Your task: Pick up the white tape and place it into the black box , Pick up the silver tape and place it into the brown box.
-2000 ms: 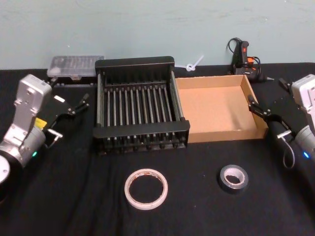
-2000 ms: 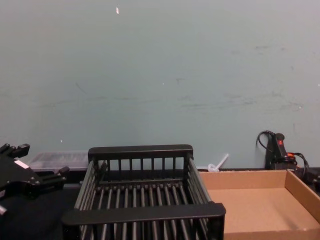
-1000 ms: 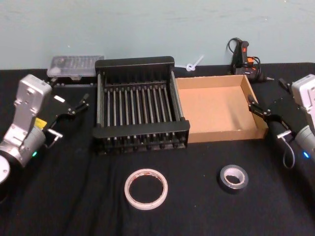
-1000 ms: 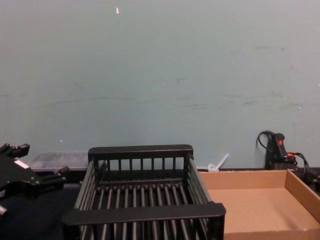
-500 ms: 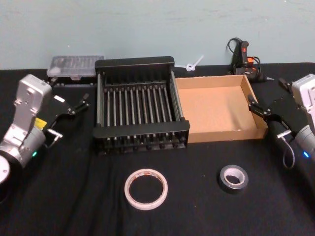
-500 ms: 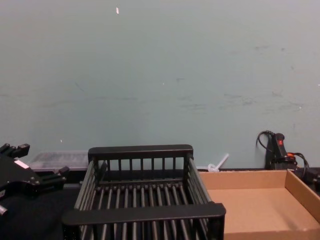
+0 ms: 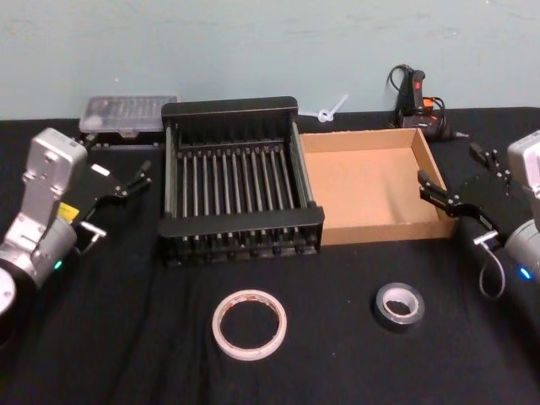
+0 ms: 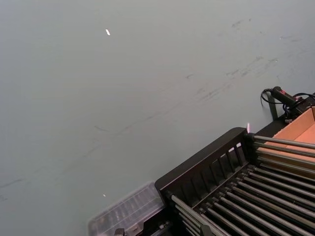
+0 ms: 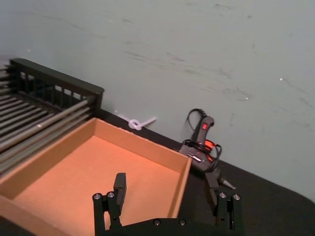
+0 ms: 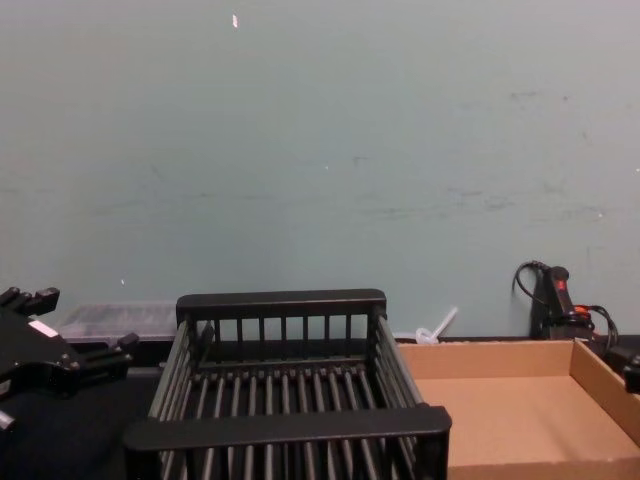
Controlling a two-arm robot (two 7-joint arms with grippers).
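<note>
The white tape lies flat on the black table in front of the black box. The silver tape lies flat to its right, in front of the brown box. Both boxes stand side by side with nothing in them. My left gripper hovers open left of the black box, well behind the white tape. My right gripper hovers open at the brown box's right wall. In the right wrist view its fingers spread wide on either side of that wall. The chest view shows the left gripper beside the black box.
A clear plastic case sits behind the black box's left corner. A black and orange glue gun with its cord lies behind the brown box. A white zip tie rests against the wall. A pale green wall closes the table's far edge.
My right arm has shifted slightly outward, and its gripper has turned a little at the brown box's right wall. The left arm, tapes and boxes have not moved.
</note>
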